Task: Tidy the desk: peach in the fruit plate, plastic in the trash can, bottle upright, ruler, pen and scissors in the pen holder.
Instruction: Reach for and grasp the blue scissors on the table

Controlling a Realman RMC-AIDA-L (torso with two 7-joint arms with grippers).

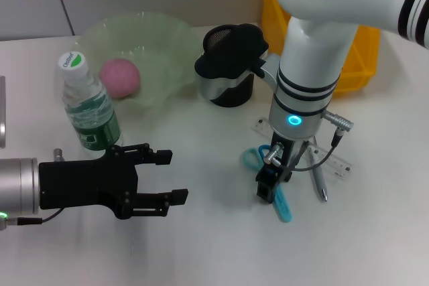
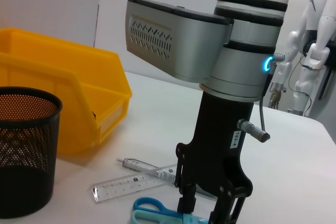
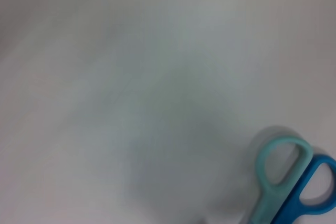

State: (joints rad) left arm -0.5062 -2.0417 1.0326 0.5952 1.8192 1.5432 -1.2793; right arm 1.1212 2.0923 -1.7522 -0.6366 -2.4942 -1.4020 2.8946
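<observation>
Overhead, a clear plastic bottle (image 1: 89,102) is standing upright on the white desk (image 1: 201,246), its green label too small to read; a small tag on the right arm is showing digits I cannot make out; the right gripper (image 1: 268,185) is pointing straight down, its fingers closing on the blue scissors (image 1: 278,199) lying flat; the left gripper (image 1: 151,179) is reaching sideways beside the bottle, jaws spread; a pink peach (image 1: 120,77) is sitting in the wavy translucent plate (image 1: 167,38); a clear ruler (image 2: 134,182) and pen (image 2: 144,167) are lying near the black mesh pen holder (image 2: 23,150) and yellow bin (image 2: 63,103).
</observation>
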